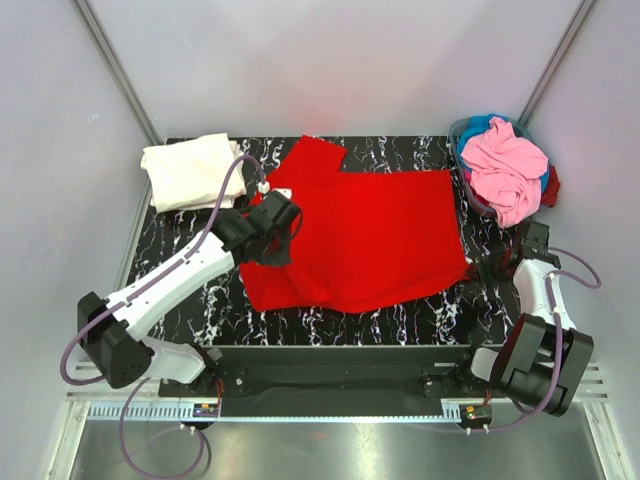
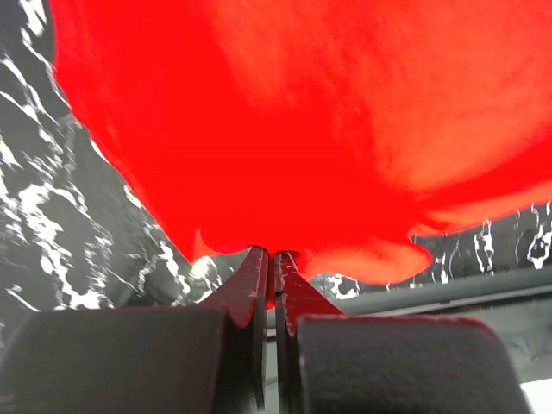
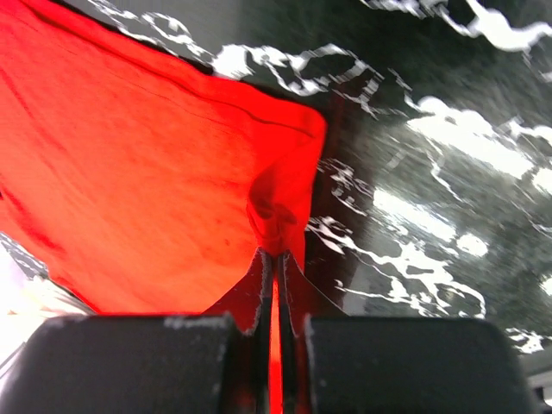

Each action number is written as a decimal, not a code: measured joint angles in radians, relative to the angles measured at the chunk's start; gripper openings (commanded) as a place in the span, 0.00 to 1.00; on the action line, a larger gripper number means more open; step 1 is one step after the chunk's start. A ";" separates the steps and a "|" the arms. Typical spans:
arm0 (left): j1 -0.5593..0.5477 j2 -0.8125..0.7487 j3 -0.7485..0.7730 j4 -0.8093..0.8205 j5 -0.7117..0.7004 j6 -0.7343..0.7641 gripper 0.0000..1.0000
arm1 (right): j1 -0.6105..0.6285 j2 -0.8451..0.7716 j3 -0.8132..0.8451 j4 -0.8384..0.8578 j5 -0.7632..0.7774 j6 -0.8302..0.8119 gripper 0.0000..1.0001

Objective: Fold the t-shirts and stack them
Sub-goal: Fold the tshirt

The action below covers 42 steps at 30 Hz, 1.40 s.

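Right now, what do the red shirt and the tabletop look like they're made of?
Red t-shirt: soft matte knit cloth, probably cotton; it puckers where the right gripper pinches it. Table: hard black top with white marble-like veining, slightly glossy; real stone or printed laminate, I cannot tell.

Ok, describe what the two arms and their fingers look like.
The left arm and right arm share white link shells with black joints and bases. A purplish-grey cable loops along each. The fingers are black flat wedges tapering to narrow tips.
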 measured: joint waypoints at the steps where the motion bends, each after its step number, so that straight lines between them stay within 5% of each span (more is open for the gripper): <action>1: 0.024 0.021 0.028 -0.006 0.008 0.023 0.00 | 0.000 0.014 0.013 0.005 0.000 0.000 0.00; 16: 0.209 0.311 0.333 -0.048 0.069 0.235 0.00 | 0.000 0.220 0.145 0.063 -0.043 -0.006 0.00; 42: 0.338 0.653 0.796 -0.219 0.050 0.420 0.00 | 0.080 0.479 0.318 0.104 -0.095 -0.051 0.05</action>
